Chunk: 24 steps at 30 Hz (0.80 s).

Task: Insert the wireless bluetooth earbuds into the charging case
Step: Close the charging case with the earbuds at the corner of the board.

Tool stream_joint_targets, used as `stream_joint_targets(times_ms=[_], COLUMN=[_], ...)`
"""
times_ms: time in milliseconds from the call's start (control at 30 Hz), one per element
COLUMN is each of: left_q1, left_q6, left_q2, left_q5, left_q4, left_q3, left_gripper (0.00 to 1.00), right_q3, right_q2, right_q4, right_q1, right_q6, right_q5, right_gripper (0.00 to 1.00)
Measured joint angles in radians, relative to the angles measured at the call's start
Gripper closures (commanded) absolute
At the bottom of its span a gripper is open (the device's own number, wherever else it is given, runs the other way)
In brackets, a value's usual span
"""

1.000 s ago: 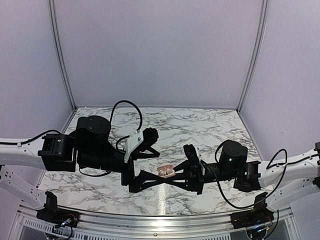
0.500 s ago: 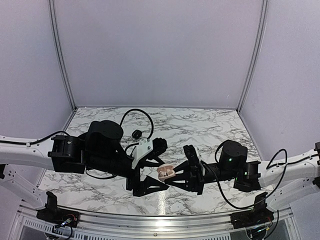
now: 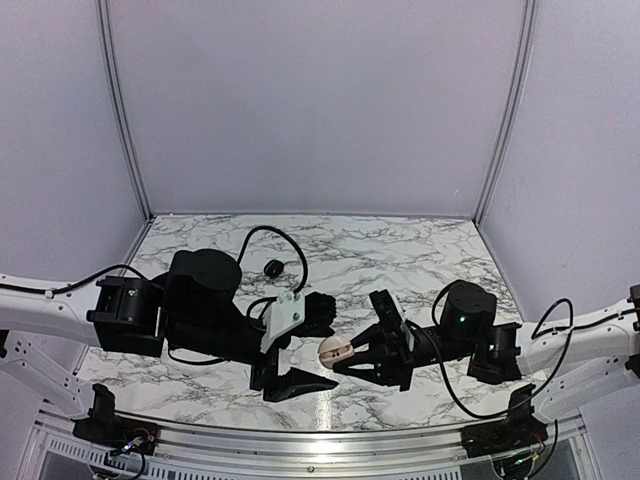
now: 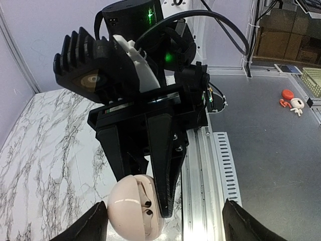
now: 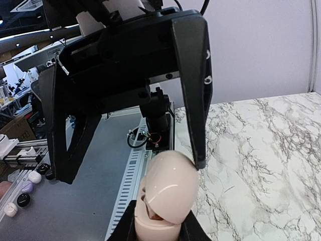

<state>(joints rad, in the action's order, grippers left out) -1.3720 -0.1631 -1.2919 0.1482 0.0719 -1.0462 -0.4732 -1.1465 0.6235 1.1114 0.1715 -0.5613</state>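
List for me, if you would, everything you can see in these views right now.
Charging case: one, cream-pink, over the table's near middle, lid ajar, held by the right gripper.
Round puck: one, black, on the table beyond the left arm.
Table: one, white marble with grey veins.
Wall panels: pale lilac, on three sides.
Small round items: a few, pale and dark, off the table in the right wrist view.
Basket: one, yellow-green, off the table in the left wrist view.
Left gripper: black, open, facing the case.
Right gripper: black, shut on the case.
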Motion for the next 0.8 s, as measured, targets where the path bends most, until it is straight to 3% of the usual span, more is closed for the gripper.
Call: stream_joint_targets(times_ms=[433, 800], left_q1=[-0.058, -0.121], left_q6=[-0.097, -0.190], left_q2=[-0.010, -0.070], left_q5=[-0.086, -0.296], left_q4=[0.000, 0.010], left_q3=[0.000, -0.013], left_gripper=[0.29, 0.34], right_q3=[0.016, 0.033], right_q2=[0.000, -0.016], right_q4=[0.032, 0.036], right_q1=[-0.012, -0.035], right_q6=[0.041, 0.121], right_q5=[-0.044, -0.066], right_gripper=[1.00, 1.00])
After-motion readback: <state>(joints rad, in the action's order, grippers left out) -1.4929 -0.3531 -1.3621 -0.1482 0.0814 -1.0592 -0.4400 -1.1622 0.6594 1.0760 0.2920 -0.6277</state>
